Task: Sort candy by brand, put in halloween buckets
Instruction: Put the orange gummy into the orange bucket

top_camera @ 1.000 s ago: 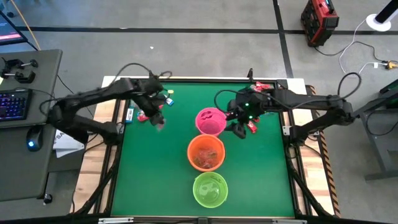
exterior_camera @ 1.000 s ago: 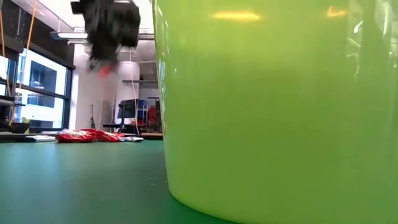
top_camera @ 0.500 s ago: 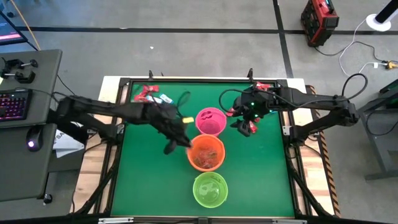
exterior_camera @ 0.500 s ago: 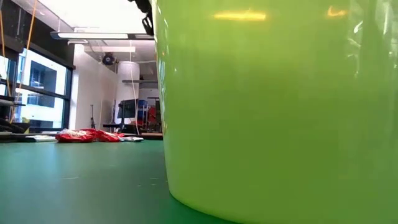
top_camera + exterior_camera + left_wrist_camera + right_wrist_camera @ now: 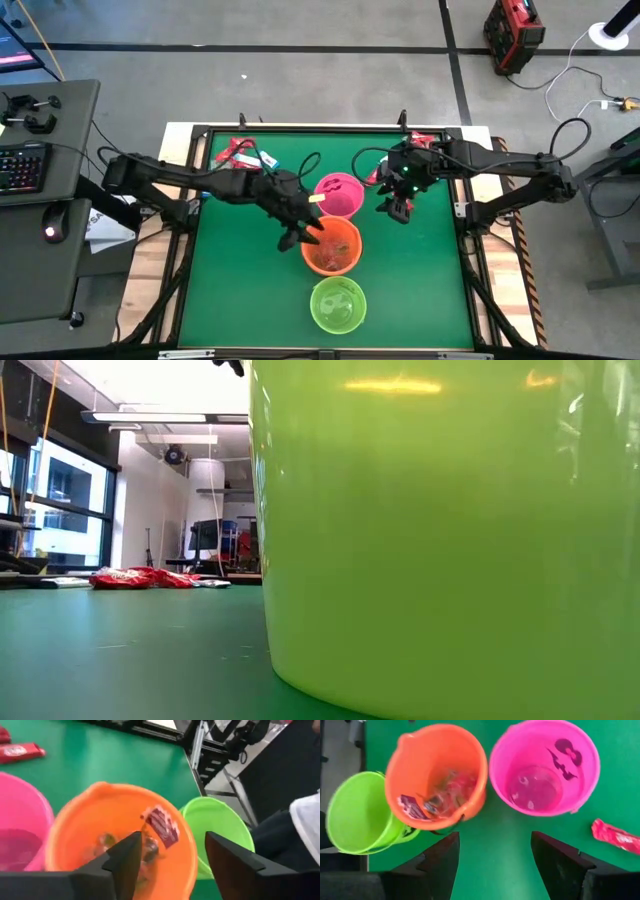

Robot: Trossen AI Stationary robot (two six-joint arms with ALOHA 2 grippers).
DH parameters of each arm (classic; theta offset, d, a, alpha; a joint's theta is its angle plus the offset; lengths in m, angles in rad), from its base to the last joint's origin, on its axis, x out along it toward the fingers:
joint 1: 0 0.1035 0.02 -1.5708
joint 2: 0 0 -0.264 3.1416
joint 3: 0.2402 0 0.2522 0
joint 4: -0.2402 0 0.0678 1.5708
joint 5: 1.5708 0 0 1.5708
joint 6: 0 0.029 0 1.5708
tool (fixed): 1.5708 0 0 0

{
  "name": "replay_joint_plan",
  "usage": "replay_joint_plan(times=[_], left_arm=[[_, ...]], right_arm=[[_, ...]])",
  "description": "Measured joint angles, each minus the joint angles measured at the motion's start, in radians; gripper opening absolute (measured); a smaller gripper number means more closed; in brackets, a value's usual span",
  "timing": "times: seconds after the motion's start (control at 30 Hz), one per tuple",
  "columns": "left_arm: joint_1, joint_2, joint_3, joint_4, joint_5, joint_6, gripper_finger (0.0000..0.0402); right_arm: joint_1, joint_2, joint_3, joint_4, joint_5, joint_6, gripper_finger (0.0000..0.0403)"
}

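Three halloween buckets stand in a row down the table's middle: pink (image 5: 338, 195), orange (image 5: 332, 247) and lime green (image 5: 338, 303). My left gripper (image 5: 304, 236) is open over the orange bucket's left rim (image 5: 100, 795). A red-wrapped candy (image 5: 162, 825) sits tilted inside the orange bucket, clear of the fingers, above other wrapped candy on its floor. My right gripper (image 5: 394, 208) stands open just right of the pink bucket (image 5: 545, 765), with nothing between its fingers. Loose red candy lies at the far left (image 5: 236, 152) and the far right (image 5: 420, 140).
A single red candy (image 5: 615, 837) lies on the green mat beside the pink bucket, near my right gripper. In the low view the green bucket (image 5: 450, 540) fills most of the picture, with a candy pile (image 5: 140, 577) behind it. Bare mat lies left and right of the buckets.
My left gripper has swung from the far-left candy pile toward the table's middle and near side, carrying a red candy, and is still moving over the orange bucket. It has let go there, and the candy is now inside that bucket.
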Motion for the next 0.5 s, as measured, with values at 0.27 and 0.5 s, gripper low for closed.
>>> replay_joint_plan(times=[0.27, 0.5], left_arm=[[0.198, -0.145, 0.013, -0.288, -0.074, 0.029, 0.0219], [0.373, -0.374, -0.246, -0.066, -0.108, -0.099, 0.0216]], right_arm=[[-0.036, -0.037, -0.085, -0.078, 0.153, 0.125, 0.0238], [-0.181, -0.144, -0.317, -0.053, 0.268, 0.449, 0.0238]])
